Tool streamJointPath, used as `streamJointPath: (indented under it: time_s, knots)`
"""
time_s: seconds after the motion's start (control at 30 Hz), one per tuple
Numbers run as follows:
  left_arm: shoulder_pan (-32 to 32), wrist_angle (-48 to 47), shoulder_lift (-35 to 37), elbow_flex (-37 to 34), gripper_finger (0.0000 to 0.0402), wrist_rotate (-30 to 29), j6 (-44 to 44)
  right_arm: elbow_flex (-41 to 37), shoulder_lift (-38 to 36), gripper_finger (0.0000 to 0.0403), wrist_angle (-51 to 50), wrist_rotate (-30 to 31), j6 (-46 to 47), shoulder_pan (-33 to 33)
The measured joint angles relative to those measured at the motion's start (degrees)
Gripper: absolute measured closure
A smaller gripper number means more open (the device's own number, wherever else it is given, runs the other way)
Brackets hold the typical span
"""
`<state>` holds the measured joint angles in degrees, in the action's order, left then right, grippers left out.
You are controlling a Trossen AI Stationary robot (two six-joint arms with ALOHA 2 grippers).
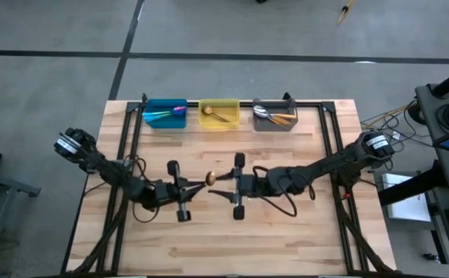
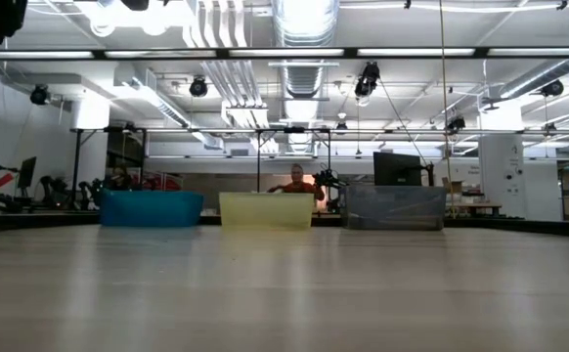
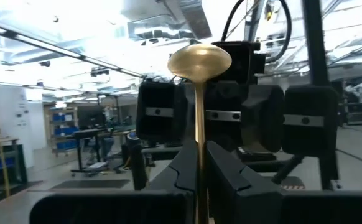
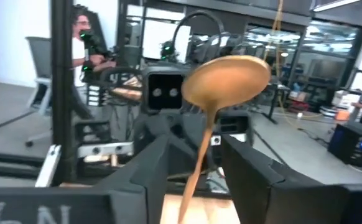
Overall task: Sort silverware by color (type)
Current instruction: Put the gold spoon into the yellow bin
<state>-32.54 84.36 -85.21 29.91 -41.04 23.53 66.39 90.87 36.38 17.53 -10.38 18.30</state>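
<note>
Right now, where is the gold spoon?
In the high view, the gold spoon is mid-table between the left gripper and the right gripper.

Left claw (image 1: 196,188) clamped shut, right claw (image 1: 223,185) parted, facing tip-to-tip mid-table

- The gold spoon (image 3: 199,62) has its handle end cut off by the edge in both wrist views.
- From above, the spoons in the blue bin (image 1: 164,114), yellow bin (image 1: 219,114) and gray bin (image 1: 275,115) are too small to count.
- From table height, the bin walls hide their contents.
</note>
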Motion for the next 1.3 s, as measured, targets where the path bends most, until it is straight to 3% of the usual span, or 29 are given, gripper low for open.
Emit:
streamJointPath:
  time_s: [0.2,0.37,0.6,0.87,1.13,1.3]
  knots:
    - [2.09,0.02,-0.03,0.07,0.0402,0.02,-0.09,0.0,0.0,0.0237,1.46,-1.02,-0.8,-2.87]
    - [2.85,0.02,-0.04,0.07,0.0401,0.02,-0.2,0.0,0.0,0.0236,2.9,-8.7,-0.69,-5.61]
    - [3.88,0.02,-0.03,0.07,0.0401,0.04,-0.22,0.0,0.01,0.0282,3.37,-9.02,-0.76,-7.47]
    - [5.35,0.04,-0.03,0.07,0.0394,0.07,-0.18,0.0,0.11,0.0381,3.34,-9.14,-3.68,-7.86]
    - [6.14,-0.13,0.0,0.07,0.0391,-0.15,-1.77,0.02,0.11,0.039,2.92,-8.55,-6.79,-8.02]
    - [6.9,0.07,0.17,0.07,0.036,-0.24,-1.9,0.76,-0.5,0.039,0.28,-8.48,-8.54,-8.57]
